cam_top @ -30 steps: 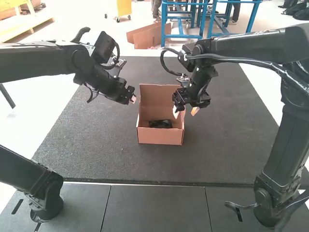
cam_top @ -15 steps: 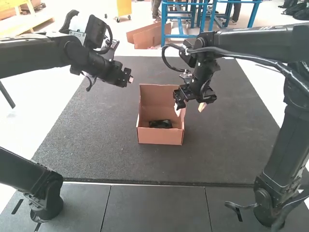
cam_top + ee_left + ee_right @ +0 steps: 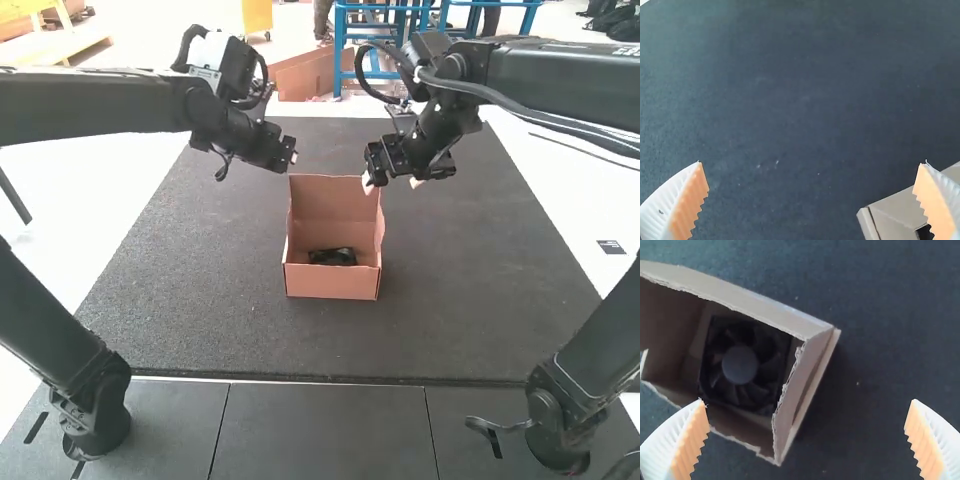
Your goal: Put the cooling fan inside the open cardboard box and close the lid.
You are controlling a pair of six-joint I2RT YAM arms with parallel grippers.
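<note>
Cooling fan (image 3: pixel 332 256) lies flat inside the open cardboard box (image 3: pixel 333 282). Left gripper (image 3: pixel 289 157) and right gripper (image 3: pixel 395 180), both released and empty, hover at its far corners.

Chunky matte-black left arm (image 3: pixel 100 100), white block (image 3: pixel 213 50) at its wrist. The right arm (image 3: pixel 540 70) is black too, with a looped black cable (image 3: pixel 357 65); fingers (image 3: pixel 660 450) are ribbed white with toothed orange pads (image 3: pixel 689 202).

A robotics lab: left arm (image 3: pixel 100 100) and right arm (image 3: pixel 560 70) over a black mat (image 3: pixel 200 280).
</note>
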